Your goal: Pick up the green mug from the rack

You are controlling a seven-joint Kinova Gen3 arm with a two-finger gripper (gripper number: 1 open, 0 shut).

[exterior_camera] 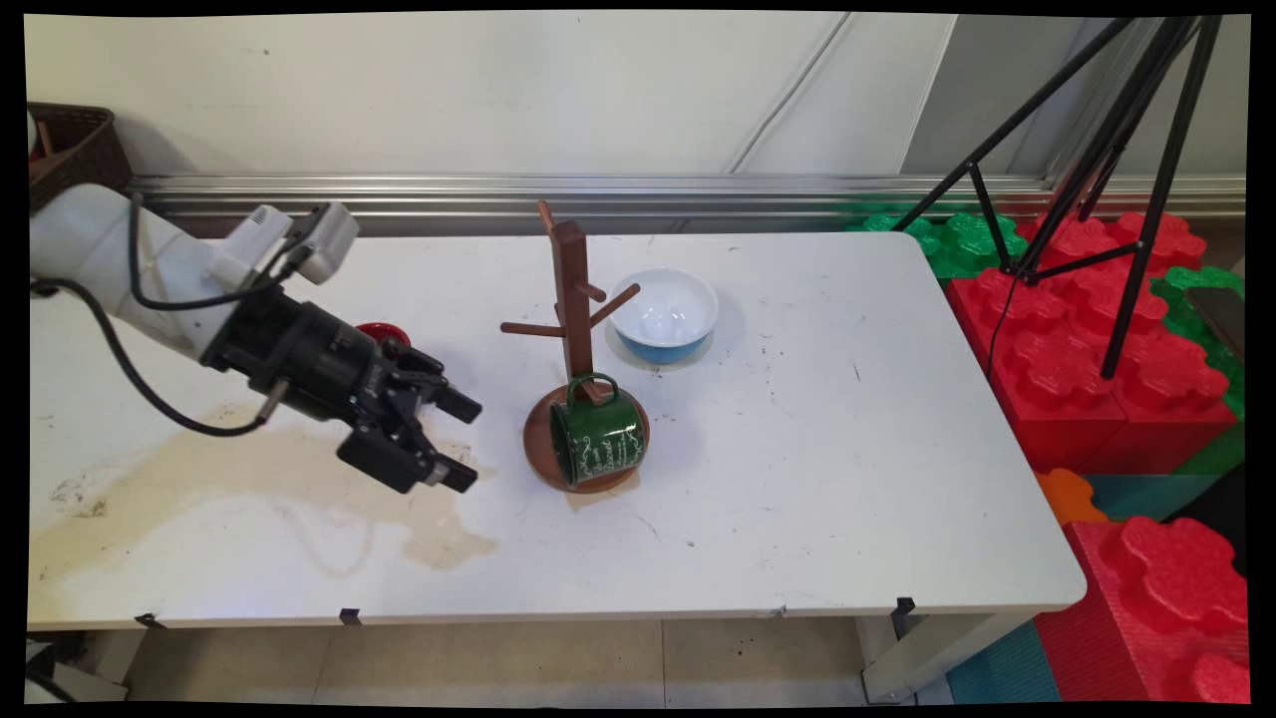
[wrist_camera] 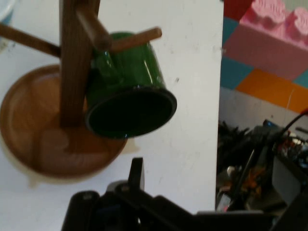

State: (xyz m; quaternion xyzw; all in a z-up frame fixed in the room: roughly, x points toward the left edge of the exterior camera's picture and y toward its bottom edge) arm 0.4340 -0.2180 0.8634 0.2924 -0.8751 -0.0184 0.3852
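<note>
The arm's black two-finger gripper (exterior_camera: 467, 444) sits low over the white table (exterior_camera: 797, 479), left of the stand, with its fingers spread apart and nothing between them. It's pointing at the dark green enamel mug with white lettering (exterior_camera: 598, 431).

The mug hangs sideways from a low peg of the brown wooden mug tree (exterior_camera: 571, 289), open mouth toward the gripper. The hand view looks straight into that mouth (wrist_camera: 130, 108). Its handle is hooked over that peg.

If I were lining up on that mug, I'd say the rim is the obvious bite: one finger inside, one outside. It needs to come in square, because a hanging mug will probably swing if nudged. The pegs stick out right above it too, so not much room there.

Other stuff:
- a white bowl with a blue outside (exterior_camera: 665, 314) just behind the tree
- a small red round thing (exterior_camera: 382, 332) half hidden behind the gripper
- a big brownish stain (exterior_camera: 249, 469) on the tabletop under the arm
- red and green foam blocks (exterior_camera: 1087, 339) and a black tripod (exterior_camera: 1116, 160) off to the right
</note>
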